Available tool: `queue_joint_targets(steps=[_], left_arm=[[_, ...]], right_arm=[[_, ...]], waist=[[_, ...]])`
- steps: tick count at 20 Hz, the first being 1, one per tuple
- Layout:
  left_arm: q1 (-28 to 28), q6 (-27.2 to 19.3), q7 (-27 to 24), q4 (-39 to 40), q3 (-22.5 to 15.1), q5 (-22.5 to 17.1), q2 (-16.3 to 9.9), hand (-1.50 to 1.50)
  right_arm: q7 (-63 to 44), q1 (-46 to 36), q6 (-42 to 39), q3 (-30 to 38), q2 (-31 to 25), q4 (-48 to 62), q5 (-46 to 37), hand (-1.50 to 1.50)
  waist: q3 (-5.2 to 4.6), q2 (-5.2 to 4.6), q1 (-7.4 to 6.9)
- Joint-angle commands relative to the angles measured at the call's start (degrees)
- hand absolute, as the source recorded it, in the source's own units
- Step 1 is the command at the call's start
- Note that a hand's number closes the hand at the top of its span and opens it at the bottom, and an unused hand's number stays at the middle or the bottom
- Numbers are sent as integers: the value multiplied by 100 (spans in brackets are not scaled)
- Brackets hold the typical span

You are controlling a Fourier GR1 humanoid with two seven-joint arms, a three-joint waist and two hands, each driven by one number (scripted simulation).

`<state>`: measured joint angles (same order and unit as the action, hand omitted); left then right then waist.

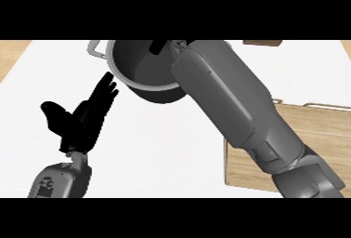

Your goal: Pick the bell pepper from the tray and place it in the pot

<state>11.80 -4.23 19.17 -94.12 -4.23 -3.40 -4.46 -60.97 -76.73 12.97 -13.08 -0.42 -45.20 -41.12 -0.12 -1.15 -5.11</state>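
Observation:
A dark grey pot (140, 62) with a silver rim and a side handle stands at the back of the white counter, left of centre. My right forearm (226, 97) reaches from the lower right up over the pot's right side. Only a black bit of my right hand (159, 45) shows above the pot's rim; the picture's top edge cuts off the rest. No bell pepper shows anywhere. The wooden tray (322, 135) lies at the right, partly under that forearm. My left hand (79, 118) rests open at the left, fingers up, a little left of the pot.
A brown wooden object (262, 42) peeks in at the back right edge. The white counter top (158, 153) spreads between my left hand and the tray. Wood-coloured strips show at the far left and right corners.

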Motion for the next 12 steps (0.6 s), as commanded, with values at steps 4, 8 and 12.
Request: queue_joint_targets(steps=[4, 8, 12], left_arm=[[-78, 34, 2, -75, 25, -19, -33, 0], [39, -30, 114, -75, 140, -35, -66, 0], [-228, -206, -30, -95, 132, 82, 39, 0]], right_arm=[[74, 125, 2328, 15, 40, 184, 232, -150], [200, -81, 3345, 101, 40, 302, -318, -150], [-18, 32, 4033, 74, 40, 336, -592, -150]], waist=[[4, 22, -8], [4, 50, 178], [7, 93, 317]])
